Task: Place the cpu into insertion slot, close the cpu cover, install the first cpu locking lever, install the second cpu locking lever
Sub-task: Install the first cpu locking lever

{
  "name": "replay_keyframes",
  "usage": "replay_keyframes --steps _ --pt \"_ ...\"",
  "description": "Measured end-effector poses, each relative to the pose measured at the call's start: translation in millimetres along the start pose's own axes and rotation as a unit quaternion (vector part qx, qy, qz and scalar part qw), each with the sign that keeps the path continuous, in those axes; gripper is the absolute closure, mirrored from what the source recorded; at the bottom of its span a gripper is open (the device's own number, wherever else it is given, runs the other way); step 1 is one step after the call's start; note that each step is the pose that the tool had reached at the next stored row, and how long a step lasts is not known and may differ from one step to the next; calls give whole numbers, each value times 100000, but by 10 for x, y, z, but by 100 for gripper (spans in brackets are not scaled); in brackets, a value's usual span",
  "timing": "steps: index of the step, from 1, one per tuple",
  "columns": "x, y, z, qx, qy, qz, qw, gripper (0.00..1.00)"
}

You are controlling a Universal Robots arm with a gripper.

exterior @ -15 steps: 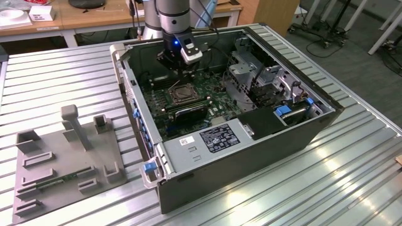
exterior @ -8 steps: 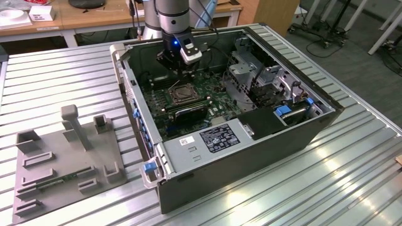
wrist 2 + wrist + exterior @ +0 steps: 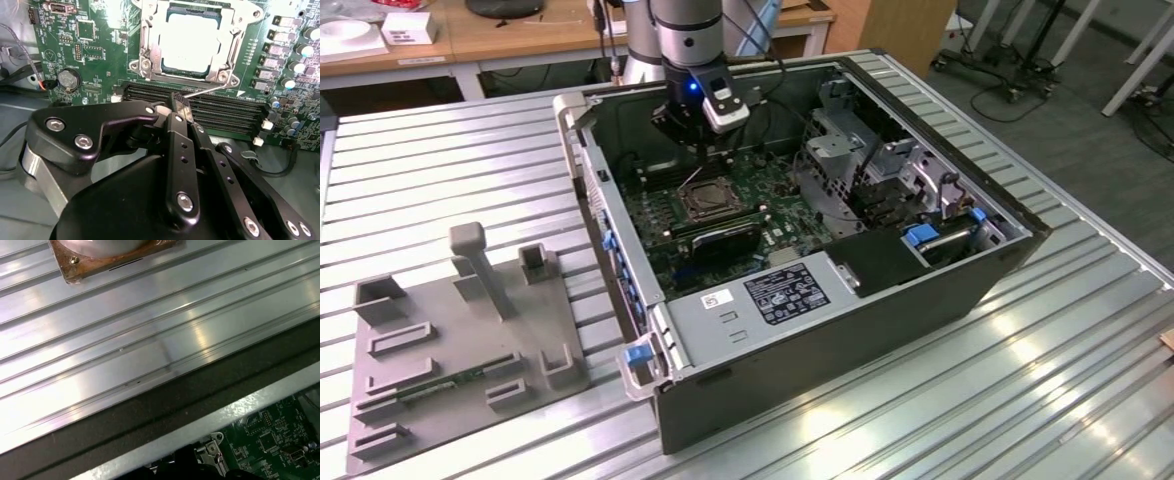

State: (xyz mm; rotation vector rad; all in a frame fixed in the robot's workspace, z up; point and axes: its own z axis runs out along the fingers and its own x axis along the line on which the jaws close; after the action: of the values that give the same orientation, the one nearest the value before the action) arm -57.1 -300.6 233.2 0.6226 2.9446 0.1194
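The cpu [image 3: 192,42] lies flat in the insertion slot [image 3: 707,197] on the green motherboard, its pale grey face showing through the window of the cpu cover [image 3: 229,42]. The silver cover lies down over the socket. A thin silver locking lever [image 3: 207,90] slants up from a corner of the socket, out over the memory slots. My gripper [image 3: 179,105] has its black fingers together, and their tip is at the end of that lever. In the exterior view the gripper [image 3: 703,150] hangs inside the open computer case, just behind the socket.
Long black memory slots [image 3: 220,112] lie between gripper and socket. A coin battery [image 3: 66,78] sits nearby. The case walls [image 3: 854,330] and a drive cage [image 3: 854,170] hem the board in. A grey fixture tray [image 3: 454,340] rests on the ribbed metal table [image 3: 150,340].
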Motion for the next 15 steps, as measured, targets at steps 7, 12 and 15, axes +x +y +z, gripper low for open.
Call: replay_keyframes --steps 7,12,15 --pt "27 -29 -7 -599 -41 61 99998 89" --pt "60 -64 -15 -2889 478 382 99956 89" --pt "50 -92 -17 -4649 1182 669 99883 89"
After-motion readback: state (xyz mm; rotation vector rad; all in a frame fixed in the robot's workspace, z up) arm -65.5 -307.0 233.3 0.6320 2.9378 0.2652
